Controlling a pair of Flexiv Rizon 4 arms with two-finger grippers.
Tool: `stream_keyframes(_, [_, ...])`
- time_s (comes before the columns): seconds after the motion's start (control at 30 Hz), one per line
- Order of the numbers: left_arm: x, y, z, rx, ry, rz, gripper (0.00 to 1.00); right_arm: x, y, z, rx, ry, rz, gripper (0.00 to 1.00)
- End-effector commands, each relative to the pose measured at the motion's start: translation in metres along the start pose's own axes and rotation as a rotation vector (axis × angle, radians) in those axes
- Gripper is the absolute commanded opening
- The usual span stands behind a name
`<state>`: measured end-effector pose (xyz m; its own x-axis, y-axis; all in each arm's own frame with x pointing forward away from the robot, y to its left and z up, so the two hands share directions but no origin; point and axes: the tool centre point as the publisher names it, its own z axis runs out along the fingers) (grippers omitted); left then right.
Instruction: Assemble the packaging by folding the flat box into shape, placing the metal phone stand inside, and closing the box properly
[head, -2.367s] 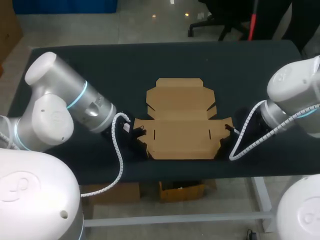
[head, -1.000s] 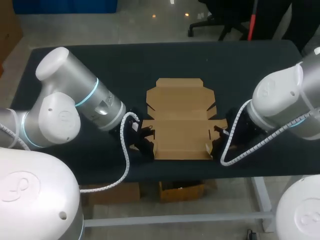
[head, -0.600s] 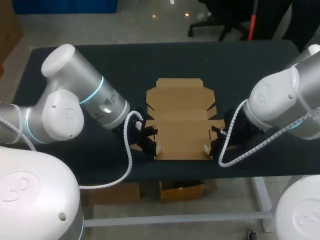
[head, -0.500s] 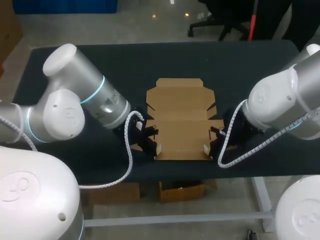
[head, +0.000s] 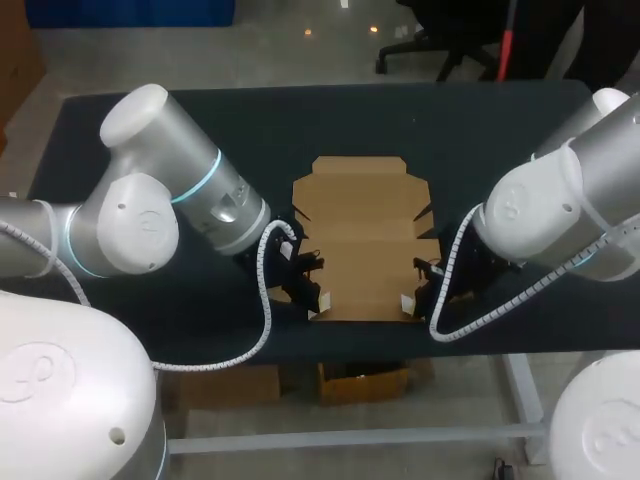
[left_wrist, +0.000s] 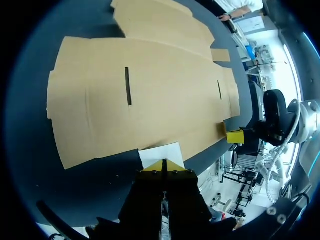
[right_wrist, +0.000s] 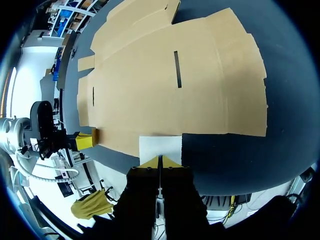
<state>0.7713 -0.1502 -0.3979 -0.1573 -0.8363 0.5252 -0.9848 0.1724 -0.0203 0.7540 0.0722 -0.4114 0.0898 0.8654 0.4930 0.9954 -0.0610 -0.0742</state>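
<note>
The flat brown cardboard box (head: 360, 240) lies unfolded on the dark table, lid panels toward the far side. My left gripper (head: 312, 293) is shut at the box's near left corner, its tips against a small side tab (head: 322, 296) that stands up and shows its white underside. In the left wrist view the gripper (left_wrist: 164, 167) is shut with that white tab (left_wrist: 160, 152) right ahead of it. My right gripper (head: 415, 298) mirrors this at the near right corner, and the right wrist view shows it (right_wrist: 160, 162) shut behind the white tab (right_wrist: 160, 145). No phone stand is in view.
The black table (head: 150, 140) has bare room on the far side and at both ends. Its front edge runs just behind both grippers. Each wrist view catches the other arm's yellow tip, the right one (left_wrist: 234, 136) and the left one (right_wrist: 84, 140), at the opposite corner.
Both arms have moved inward along the box's near edge. The two side tabs that lay flat have been pushed up, showing white undersides.
</note>
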Motion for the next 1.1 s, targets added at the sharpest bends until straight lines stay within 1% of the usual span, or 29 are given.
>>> stream_keyframes(0.03, [0.001, -0.003, 0.007, -0.007, -0.005, -0.002, 0.0, -0.001, 0.001, 0.006, 0.003, -0.005, 0.006, 0.0])
stream_keyframes(0.47, [0.004, -0.002, 0.018, -0.009, -0.025, 0.001, 0.0, -0.005, -0.001, 0.01, -0.006, -0.036, 0.031, 0.0])
stream_keyframes(0.77, [0.002, 0.001, 0.026, 0.011, -0.053, -0.014, 0.0, -0.007, 0.0, 0.02, 0.002, -0.052, 0.048, 0.0])
stream_keyframes(0.9, [0.0, 0.003, 0.026, 0.016, -0.056, -0.018, 0.0, -0.011, 0.001, 0.02, 0.011, -0.046, 0.051, 0.0])
stream_keyframes(1.1, [0.0, 0.012, 0.02, 0.068, -0.077, -0.025, 0.0, -0.011, -0.001, 0.01, -0.009, -0.025, 0.05, 0.0])
